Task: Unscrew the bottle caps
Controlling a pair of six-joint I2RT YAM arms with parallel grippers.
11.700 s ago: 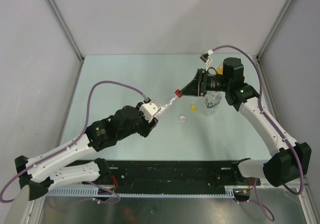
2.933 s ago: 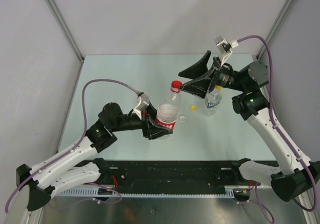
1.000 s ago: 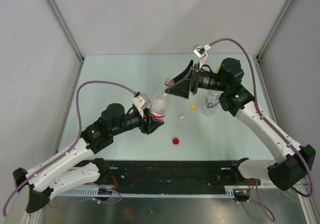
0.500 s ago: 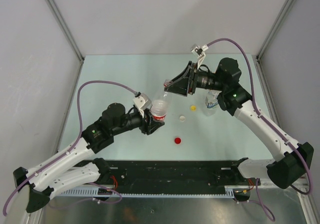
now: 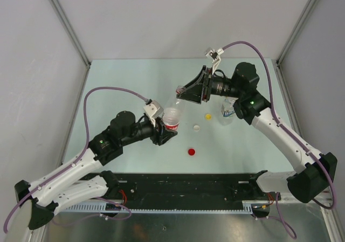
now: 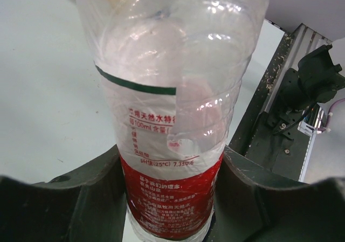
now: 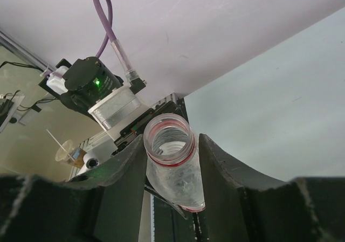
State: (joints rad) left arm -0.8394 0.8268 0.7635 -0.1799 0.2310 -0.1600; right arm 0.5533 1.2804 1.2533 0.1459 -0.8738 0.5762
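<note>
Above the bench (image 5: 124, 80), the red-labelled bottle (image 5: 171, 118) hangs tilted and uncapped, its body clenched in the left fingers (image 6: 81, 193) and its open neck between the parted right fingers (image 7: 121, 182). The red cap (image 5: 190, 152) lies on the bench nearby.

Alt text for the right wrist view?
An uncapped clear bottle, a red ring around its open neck, is between the parted dark fingers of the right gripper. Behind it are the left arm's wrist, green light lit, and the pale table.

btl 1 (image 5: 172, 115) clr, red/wht label | red cap (image 5: 190, 152) | wht cap (image 5: 197, 127) | ylw cap (image 5: 208, 115) | btl 2 (image 5: 228, 112) blue/wht label
</note>
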